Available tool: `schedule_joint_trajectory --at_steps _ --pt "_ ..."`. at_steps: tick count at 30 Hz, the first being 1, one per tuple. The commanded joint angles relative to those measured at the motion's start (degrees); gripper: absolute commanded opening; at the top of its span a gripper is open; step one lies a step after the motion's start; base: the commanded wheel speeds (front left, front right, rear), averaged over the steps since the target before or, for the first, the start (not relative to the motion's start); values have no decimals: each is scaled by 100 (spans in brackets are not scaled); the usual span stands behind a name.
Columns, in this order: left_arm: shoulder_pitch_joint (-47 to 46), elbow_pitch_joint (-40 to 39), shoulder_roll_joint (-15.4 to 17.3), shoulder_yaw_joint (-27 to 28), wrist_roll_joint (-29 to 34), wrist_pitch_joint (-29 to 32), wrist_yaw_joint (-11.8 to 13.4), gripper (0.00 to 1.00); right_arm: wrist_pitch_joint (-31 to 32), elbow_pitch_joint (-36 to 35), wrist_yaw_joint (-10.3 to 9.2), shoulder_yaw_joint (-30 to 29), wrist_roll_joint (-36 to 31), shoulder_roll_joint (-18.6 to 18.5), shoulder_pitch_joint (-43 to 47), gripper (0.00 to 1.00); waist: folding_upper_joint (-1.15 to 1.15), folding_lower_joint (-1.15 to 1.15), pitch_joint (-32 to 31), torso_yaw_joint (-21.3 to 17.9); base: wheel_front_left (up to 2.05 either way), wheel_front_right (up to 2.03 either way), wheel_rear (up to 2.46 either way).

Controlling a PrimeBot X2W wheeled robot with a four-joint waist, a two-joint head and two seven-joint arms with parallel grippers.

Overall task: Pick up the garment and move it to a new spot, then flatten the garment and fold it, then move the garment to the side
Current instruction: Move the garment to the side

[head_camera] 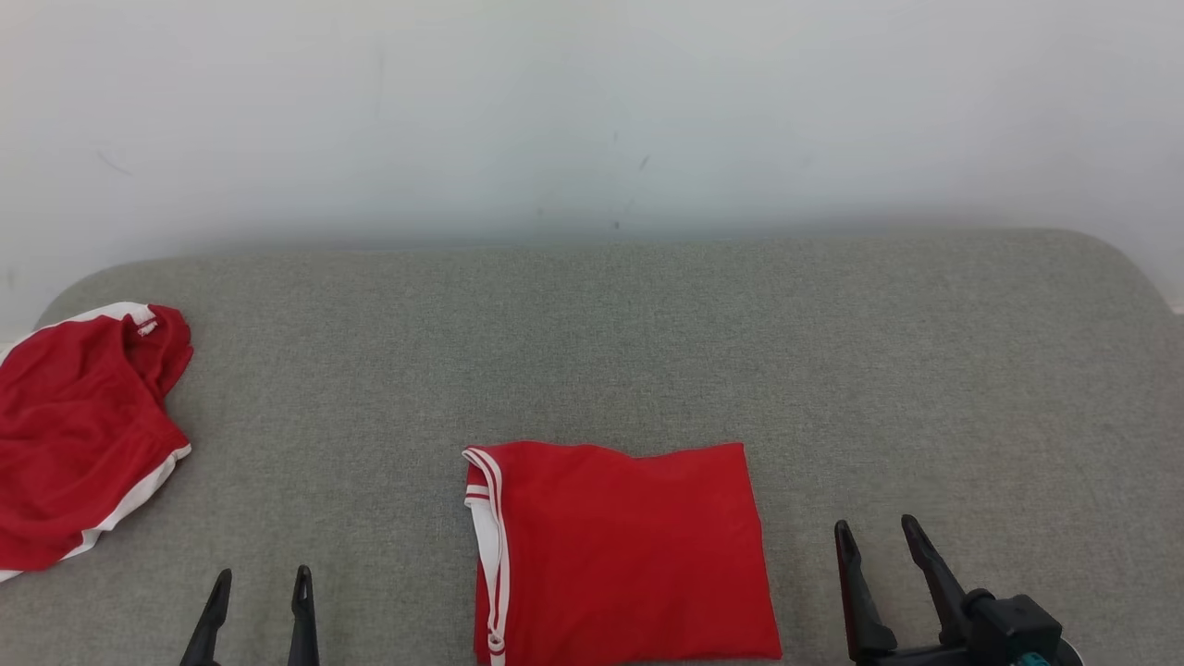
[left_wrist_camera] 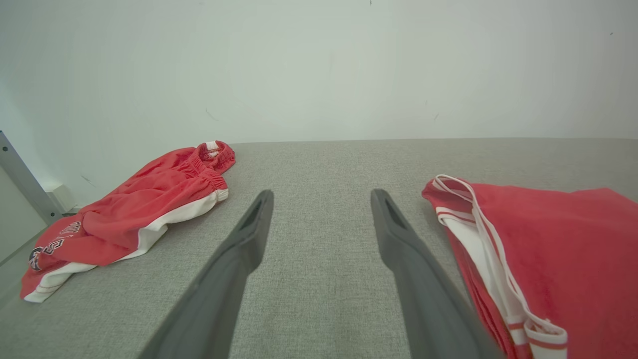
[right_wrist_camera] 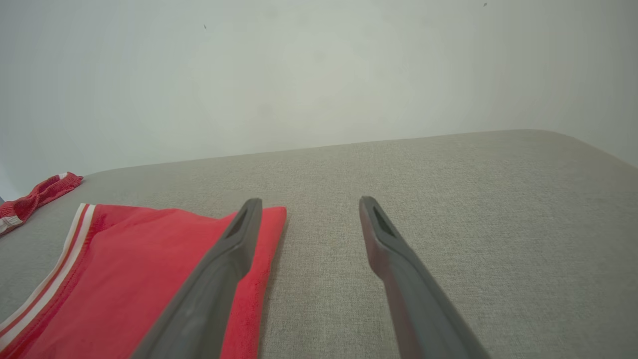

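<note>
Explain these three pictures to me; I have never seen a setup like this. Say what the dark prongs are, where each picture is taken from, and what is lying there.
The dark prongs are a two-armed robot's gripper fingers. The head camera looks down at a grey padded surface; the left gripper and right gripper show at the bottom, both open and holding nothing. The other two pictures come from cameras on each wrist, looking along that gripper's fingers. A folded red garment with white trim lies between the grippers. A second, crumpled red garment lies at the far left.
</note>
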Motion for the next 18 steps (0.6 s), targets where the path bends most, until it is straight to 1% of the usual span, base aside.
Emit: schedule_joint_trajectory --at_steps 1,9,13,18 --pt "8 16 -5 2 -47 -19 -1 100 -1 25 -14 61 10 -35 -75 100 0 0 4 4 0 0 0" --pt "-30 52 -27 -36 -21 -20 -1 100 0 386 -14 447 119 -279 -593 100 0 0 36 126 0 0 0" --pt "-57 55 -34 -64 -14 -20 -2 100 24 762 -14 586 113 -304 -950 100 0 0 66 241 0 0 0" --pt "-101 48 -49 -117 11 -20 6 100 204 1333 -14 773 128 -302 -1333 100 0 0 169 393 0 0 0"
